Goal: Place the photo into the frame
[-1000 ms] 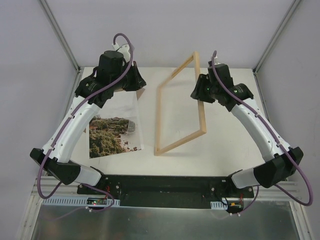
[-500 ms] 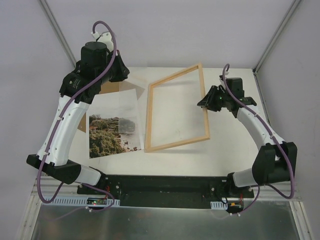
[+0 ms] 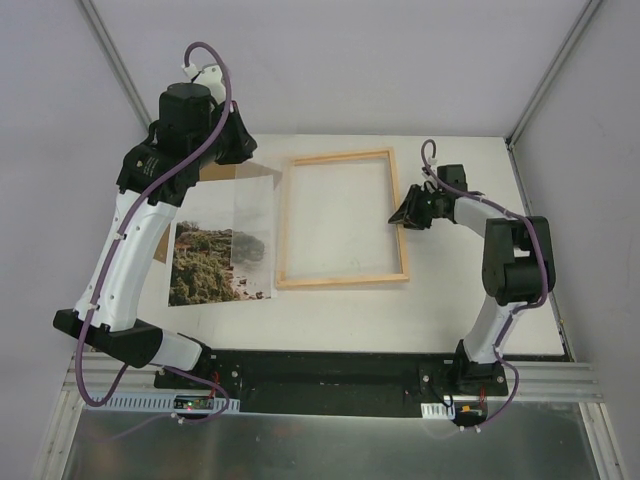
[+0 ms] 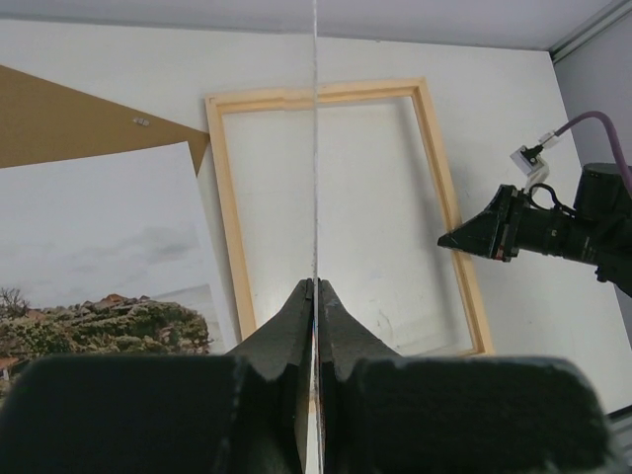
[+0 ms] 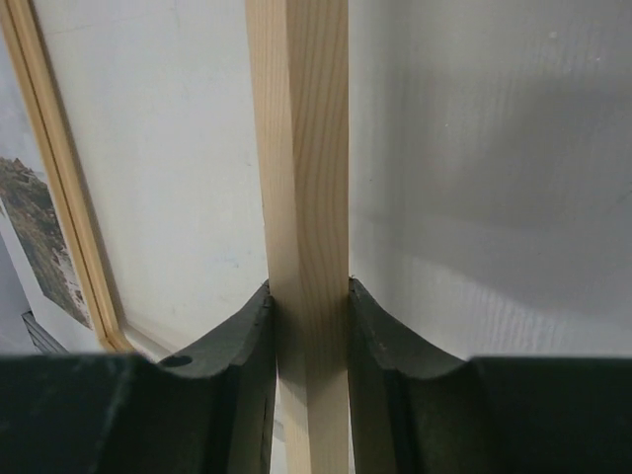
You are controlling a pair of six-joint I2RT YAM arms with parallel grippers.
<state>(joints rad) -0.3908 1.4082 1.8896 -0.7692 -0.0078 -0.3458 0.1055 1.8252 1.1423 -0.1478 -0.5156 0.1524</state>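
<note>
Light natural-wood rectangular frame (image 3: 341, 280) flat on white surface (image 3: 450, 290), right fingers (image 5: 235, 355) clamping its right rail; left fingers (image 4: 289, 331) pinching clear thin sheet (image 3: 255, 205), upper left.

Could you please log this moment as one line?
left end effector: shut on clear pane; right end effector: shut on frame; frame: flat on table; photo: face-up, outside frame

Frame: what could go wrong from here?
1. The right gripper clamps the frame by one rail only; a pull could skew it.
2. The left gripper pinches a clear sheet by its edge, hanging over the photo; the sheet may slip or drag the photo.
3. Both grippers are occupied, so neither is free to take the photo, which lies outside the frame.
</note>
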